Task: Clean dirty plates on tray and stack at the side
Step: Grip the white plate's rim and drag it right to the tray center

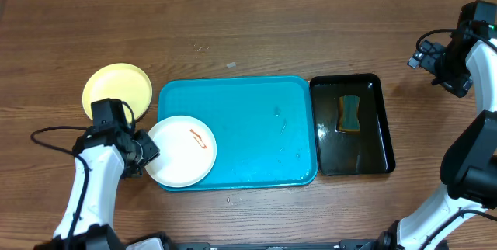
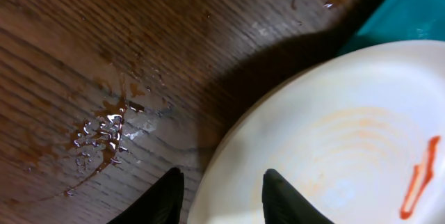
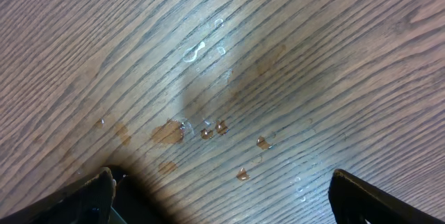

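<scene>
A white plate with an orange smear lies at the front left corner of the turquoise tray and hangs over its edge. My left gripper is closing on the plate's left rim. In the left wrist view the plate has its rim between the two fingers, one outside it and one over it. A pale yellow-green plate sits on the table left of the tray. No second white plate shows. My right gripper is open and empty at the far right, over bare wet wood.
A black tray holding a sponge stands right of the turquoise tray. Brownish droplets and water lie on the wood by the left gripper and under the right gripper.
</scene>
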`<state>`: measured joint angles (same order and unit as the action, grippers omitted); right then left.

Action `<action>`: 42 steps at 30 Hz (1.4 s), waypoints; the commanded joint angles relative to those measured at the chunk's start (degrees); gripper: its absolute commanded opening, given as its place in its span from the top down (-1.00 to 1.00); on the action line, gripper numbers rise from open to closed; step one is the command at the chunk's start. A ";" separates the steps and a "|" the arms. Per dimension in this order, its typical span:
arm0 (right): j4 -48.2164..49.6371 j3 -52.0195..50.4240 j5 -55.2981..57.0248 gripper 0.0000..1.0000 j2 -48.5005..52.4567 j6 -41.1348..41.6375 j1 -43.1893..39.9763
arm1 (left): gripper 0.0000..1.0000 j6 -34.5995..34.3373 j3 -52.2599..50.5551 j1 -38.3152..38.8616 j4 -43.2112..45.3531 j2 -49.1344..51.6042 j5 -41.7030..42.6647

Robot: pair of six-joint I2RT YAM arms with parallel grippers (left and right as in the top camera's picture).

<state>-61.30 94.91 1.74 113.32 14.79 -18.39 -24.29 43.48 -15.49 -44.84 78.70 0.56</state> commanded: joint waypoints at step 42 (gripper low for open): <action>0.15 0.31 0.33 -1.00 -1.14 0.24 -0.07 | 0.92 -3.19 20.24 38.58 5.29 13.35 1.79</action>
<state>-61.32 94.91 1.74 113.32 14.81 -18.37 -25.61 63.11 21.37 -39.99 88.71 6.98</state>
